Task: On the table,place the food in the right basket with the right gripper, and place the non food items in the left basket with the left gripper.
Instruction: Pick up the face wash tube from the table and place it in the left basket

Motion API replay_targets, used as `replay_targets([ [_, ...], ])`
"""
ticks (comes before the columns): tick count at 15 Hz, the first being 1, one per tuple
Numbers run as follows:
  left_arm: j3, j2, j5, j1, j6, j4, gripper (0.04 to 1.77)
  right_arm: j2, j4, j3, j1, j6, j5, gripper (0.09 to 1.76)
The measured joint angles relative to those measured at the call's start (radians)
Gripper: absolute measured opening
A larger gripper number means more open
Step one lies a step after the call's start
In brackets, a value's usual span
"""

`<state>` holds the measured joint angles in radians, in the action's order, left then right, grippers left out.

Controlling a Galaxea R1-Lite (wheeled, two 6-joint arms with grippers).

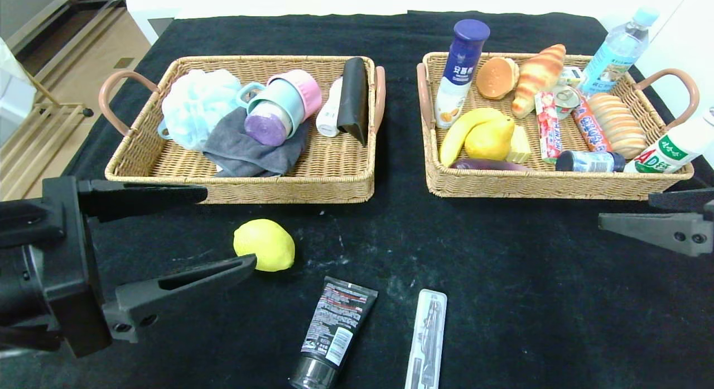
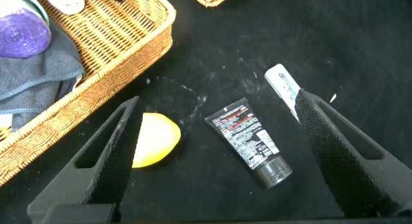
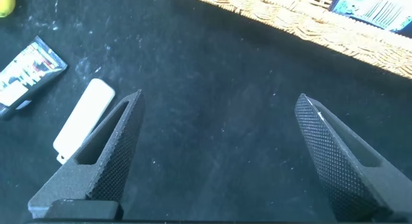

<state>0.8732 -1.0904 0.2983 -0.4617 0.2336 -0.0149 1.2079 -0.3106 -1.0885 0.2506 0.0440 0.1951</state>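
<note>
A yellow lemon (image 1: 264, 245) lies on the black table in front of the left basket (image 1: 251, 183). A black tube (image 1: 333, 333) and a white flat case (image 1: 427, 339) lie near the front edge. My left gripper (image 1: 228, 227) is open and empty, hovering beside the lemon. In the left wrist view the lemon (image 2: 154, 140) is by one finger, and the tube (image 2: 248, 140) lies between the jaws (image 2: 217, 102) below them. My right gripper (image 1: 625, 210) is open and empty in front of the right basket (image 1: 558, 183), above bare cloth (image 3: 220, 98).
The left basket holds a bath sponge, grey cloth, cups and bottles. The right basket holds a banana (image 1: 463, 129), pear, breads, bottles and snacks. The white case (image 3: 84, 118) and tube (image 3: 29, 69) show in the right wrist view.
</note>
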Motion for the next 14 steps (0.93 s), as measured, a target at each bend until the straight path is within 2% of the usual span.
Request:
replay_targets([
  [8,0.008,-0.012,-0.003,-0.017,0.000,0.008,1.72,-0.005,-0.002,0.003,0.000,0.001,0.000,1.71],
  [14,0.131,-0.089,-0.037,-0.069,0.001,0.252,1.72,0.001,-0.001,0.002,-0.002,0.001,-0.001,1.71],
])
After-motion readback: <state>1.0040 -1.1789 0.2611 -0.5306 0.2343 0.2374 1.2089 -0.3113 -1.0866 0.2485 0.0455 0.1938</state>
